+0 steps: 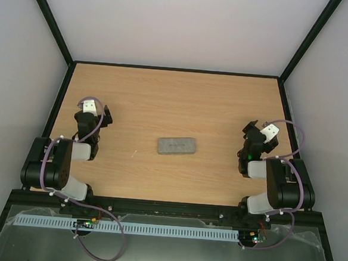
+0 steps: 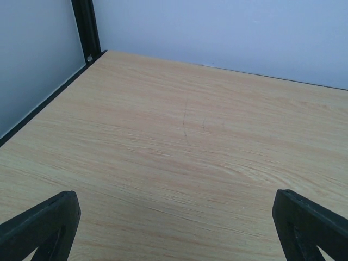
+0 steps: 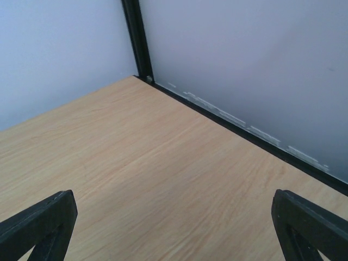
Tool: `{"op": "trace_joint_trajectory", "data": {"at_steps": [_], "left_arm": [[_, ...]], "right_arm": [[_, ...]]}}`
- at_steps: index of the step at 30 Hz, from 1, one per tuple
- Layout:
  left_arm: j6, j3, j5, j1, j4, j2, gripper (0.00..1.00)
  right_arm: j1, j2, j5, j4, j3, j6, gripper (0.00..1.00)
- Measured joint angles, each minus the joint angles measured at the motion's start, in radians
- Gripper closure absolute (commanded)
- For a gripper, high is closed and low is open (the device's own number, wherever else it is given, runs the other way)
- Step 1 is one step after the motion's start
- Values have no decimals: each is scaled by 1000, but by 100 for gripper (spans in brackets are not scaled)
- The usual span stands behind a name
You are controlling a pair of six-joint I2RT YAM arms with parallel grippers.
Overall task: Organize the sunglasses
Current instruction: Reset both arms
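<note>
We cannot find the sunglasses in any of the three views: no thin dark frame lines lie on the surface [image 1: 164, 100], and neither wrist camera shows anything but bare wood grain and the enclosure walls. The only object out is a grey oblong case [image 1: 177, 145]. It lies flat and closed near the middle of the surface with its long side running roughly nine to three o'clock. From overhead it is small and we cannot see into it, so we can only suppose, not confirm, that the sunglasses are shut inside.

The left end effector [image 2: 174, 209] is spread wide and holds nothing. Its two dark fingers [image 2: 46, 223] sit at the far edges of its wrist view with only bare surface between them. The right end effector [image 3: 174, 209] is spread just as wide and is equally empty. It looks toward the far corner at about one o'clock. In the top view both arms sit folded close to their bases. The left is at about nine o'clock from the case and the right at about three o'clock, each well apart from it.

We judge the task to be at or very near its end. The case lid is down, nothing loose lies about, and neither arm is reaching for anything. If the sunglasses are indeed inside, we see no step left to do. If they are not, they are somewhere these cameras do not show.
</note>
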Motion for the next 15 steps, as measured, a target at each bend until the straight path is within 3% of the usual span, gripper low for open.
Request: {"op": "trace_joint_trajectory", "data": {"at_steps": [10, 13, 15], "left_arm": [[52, -86, 21, -19, 189, 32, 1], [58, -99, 21, -21, 214, 40, 1], [60, -99, 22, -21, 230, 42, 0]], "right_arm": [[1, 32, -89, 53, 23, -60, 1], [2, 63, -135, 238, -60, -86, 1], [3, 73, -142, 264, -109, -91, 1]]}}
